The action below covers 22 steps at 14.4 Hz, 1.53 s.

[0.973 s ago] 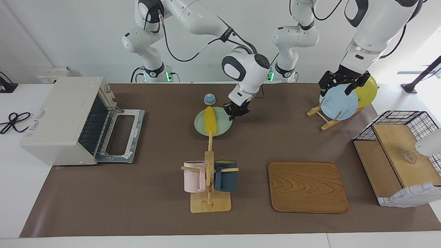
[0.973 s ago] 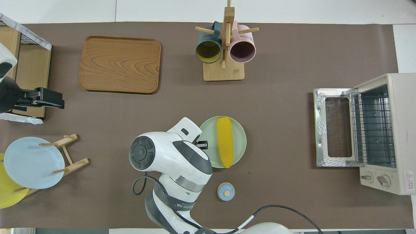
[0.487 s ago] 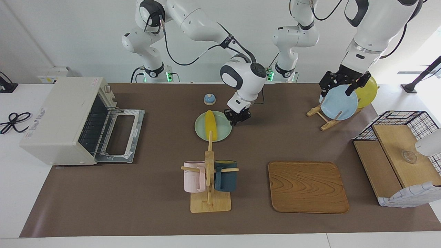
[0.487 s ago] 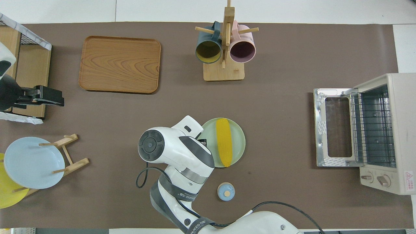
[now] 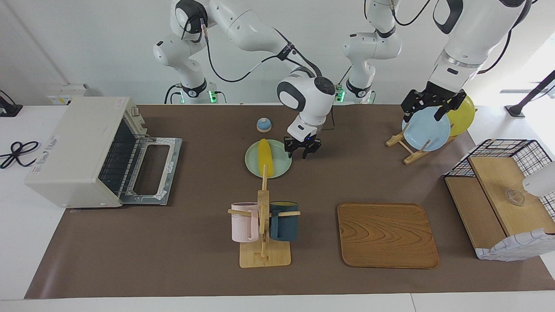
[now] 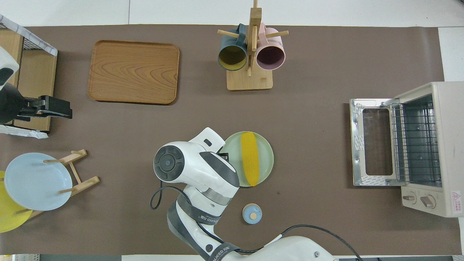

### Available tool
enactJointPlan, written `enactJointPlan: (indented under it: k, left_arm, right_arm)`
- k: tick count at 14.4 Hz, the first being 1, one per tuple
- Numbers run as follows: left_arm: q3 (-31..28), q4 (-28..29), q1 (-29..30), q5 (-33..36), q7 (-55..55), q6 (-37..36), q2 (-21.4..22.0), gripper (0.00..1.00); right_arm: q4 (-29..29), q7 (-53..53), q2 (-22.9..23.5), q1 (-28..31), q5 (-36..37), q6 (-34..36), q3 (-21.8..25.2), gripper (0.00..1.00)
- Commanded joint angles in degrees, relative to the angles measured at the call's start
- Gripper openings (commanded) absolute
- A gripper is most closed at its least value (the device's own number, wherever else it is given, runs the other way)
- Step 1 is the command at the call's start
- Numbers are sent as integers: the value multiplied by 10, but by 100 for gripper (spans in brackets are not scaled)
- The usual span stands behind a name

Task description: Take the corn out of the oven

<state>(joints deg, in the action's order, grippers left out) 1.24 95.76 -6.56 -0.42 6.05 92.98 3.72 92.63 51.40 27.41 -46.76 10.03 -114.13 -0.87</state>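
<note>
The yellow corn (image 5: 265,156) (image 6: 250,158) lies on a pale green plate (image 5: 279,164) (image 6: 266,154) in the middle of the table, outside the oven. The off-white oven (image 5: 78,147) (image 6: 447,145) stands at the right arm's end with its door (image 5: 151,171) (image 6: 373,145) folded down and its rack bare. My right gripper (image 5: 303,152) hangs open just off the plate's rim, on the side toward the left arm's end, with nothing in it. In the overhead view its wrist hides the fingers. My left gripper (image 5: 423,114) waits open above the table by the wire basket.
A small blue bell (image 5: 263,125) sits nearer the robots than the green plate. A mug tree (image 5: 263,216) with a pink and a dark mug stands farther out, a wooden tray (image 5: 387,235) beside it. A plate rack (image 5: 405,145) and wire basket (image 5: 503,195) are at the left arm's end.
The right gripper has opened, let go of the green plate's rim and shifted slightly toward the left arm's end. The plate with the corn rests on the table. The left arm holds still.
</note>
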Motion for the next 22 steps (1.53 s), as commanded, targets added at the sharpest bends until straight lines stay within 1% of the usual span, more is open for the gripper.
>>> enactJointPlan:
  k: [1, 4, 8, 11, 12, 13, 14, 15, 16, 17, 18, 20, 21, 22]
  left_arm:
    - [1, 12, -6, -5, 3, 8, 6, 100]
    - [2, 13, -21, -5, 5, 7, 5, 100]
    - [2, 28, -77, -11, 53, 18, -2, 100]
    - [2, 57, -119, -38, 109, 54, -2, 100]
    - [2, 70, -138, -41, 141, 74, -2, 100]
    - [2, 92, -161, -41, 181, 109, 2, 100]
    - [2, 108, -179, -41, 203, 129, 2, 100]
    - [2, 112, -200, -41, 216, 141, -6, 100]
    - [2, 113, -222, -41, 236, 155, -20, 100]
    - [2, 112, -240, -41, 246, 165, -38, 100]
    - [2, 112, -255, -41, 248, 177, -53, 100]
    - [2, 114, -285, -44, 270, 214, -83, 100]
    - [2, 113, -302, -61, 282, 242, -105, 100]
    - [1, 114, -320, -64, 295, 263, -117, 100]
  right_arm:
    - [9, -12, -67, 33, -26, 56, -6, 58]
    - [14, -95, -146, 95, -66, 141, -6, 58]
    - [16, -204, -230, 185, -67, 232, -6, 58]
    - [20, -291, -261, 257, -68, 278, -5, 60]
    - [24, -316, -264, 278, -68, 288, -5, 60]
    - [34, -330, -268, 292, -68, 289, -5, 59]
    - [60, -343, -278, 303, -68, 282, -5, 48]
    - [101, -357, -295, 313, -69, 259, -6, 34]
    - [149, -359, -315, 313, -67, 217, -5, 18]
    - [204, -358, -340, 309, -65, 177, -4, 7]
    - [255, -354, -357, 315, -65, 134, -4, 0]
    - [325, -353, -365, 320, -65, 74, -2, 0]
    - [364, -354, -360, 336, -56, 26, -2, 0]
    - [400, -354, -358, 342, -48, -19, -2, 0]
